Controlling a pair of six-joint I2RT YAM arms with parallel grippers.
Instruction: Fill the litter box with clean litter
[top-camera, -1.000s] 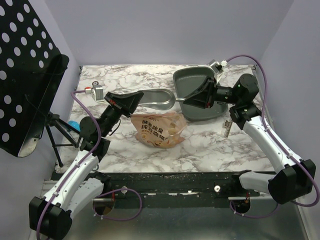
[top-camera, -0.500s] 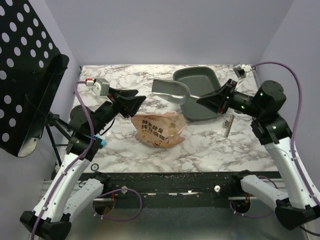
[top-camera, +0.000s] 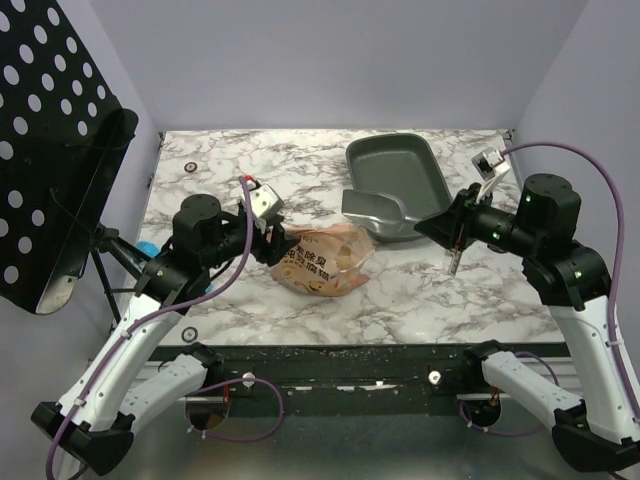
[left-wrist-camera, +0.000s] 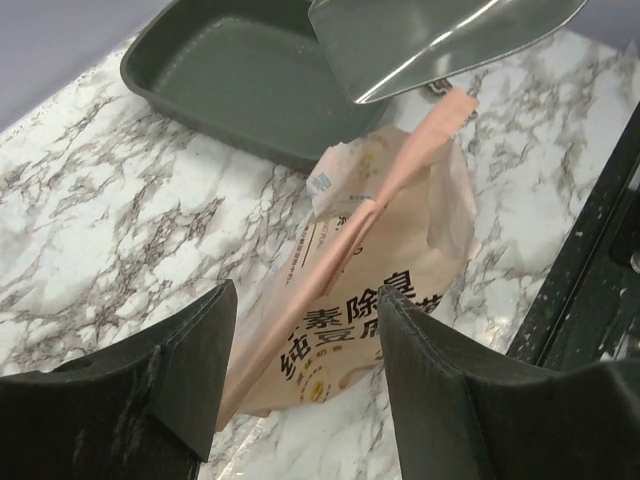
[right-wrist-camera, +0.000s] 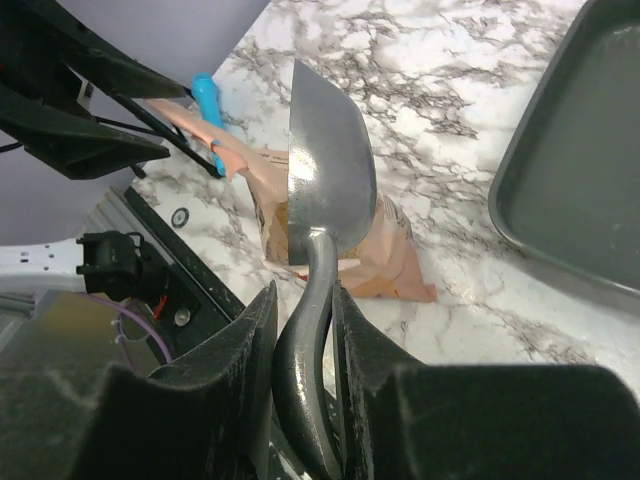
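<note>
I see my scoop (right-wrist-camera: 325, 170) smooth and shiny, metal-like — the litter box (left-wrist-camera: 240, 80) matt dark plastic, the bag (left-wrist-camera: 390, 290) crinkled glossy film.

bag (top-camera: 325, 258) — front-left of scoop (top-camera: 378, 210) | litter box (top-camera: 392, 165) — behind both

scoop (top-camera: 375, 210) over litter box (top-camera: 395, 160) front, bag (top-camera: 320, 258) beside, box rear prob. free

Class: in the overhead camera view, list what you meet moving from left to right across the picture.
Black perforated panel → left hand, open → printed bag → scoop → right hand, gripping the scoop's handle. The litter box overlaps the scoop, so it is left out.
</note>
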